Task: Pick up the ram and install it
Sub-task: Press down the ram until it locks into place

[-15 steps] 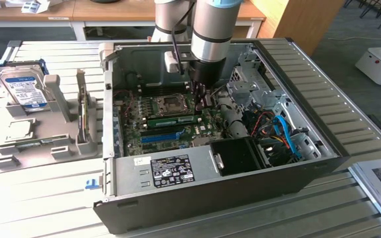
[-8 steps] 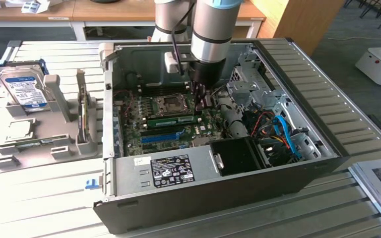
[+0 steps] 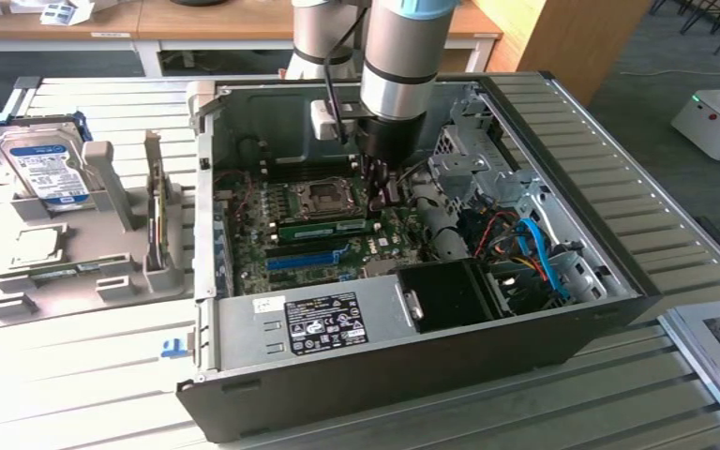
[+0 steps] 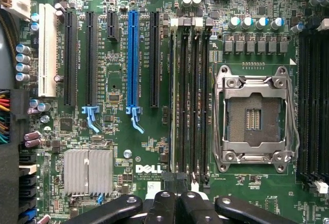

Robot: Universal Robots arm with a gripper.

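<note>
I have the arm reaching down into the open computer case [image 3: 585,309], which lies on its side on the slatted tabletop [image 3: 97,375]. The tool [image 3: 379,187] hangs over the motherboard [image 3: 288,246], just beside the processor socket [image 3: 326,195]. In the wrist view the tool [image 4: 177,196] has its dark fingers [image 4: 163,206] pressed together, closed, with nothing I can make out between them.

The ram [image 3: 325,225] is a slim green stick standing on edge in the row of memory slots, between the processor socket and the blue expansion slot [image 3: 304,258]. It sits close under the tool, towards the exterior view's left. I cannot tell whether the fingertips touch it, nor whether it is pushed fully home.

From the wrist I look straight down at the memory slots [image 4: 190,95], the processor socket [image 4: 254,118] on one side of them and the blue expansion slot [image 4: 133,59] on the other. A finned silver heatsink [image 4: 88,171] lies near the Dell lettering.

Outside the case, at the exterior view's left, a silver-and-blue hard drive [image 3: 48,169] stands upright in a grey holder [image 3: 97,267].
</note>
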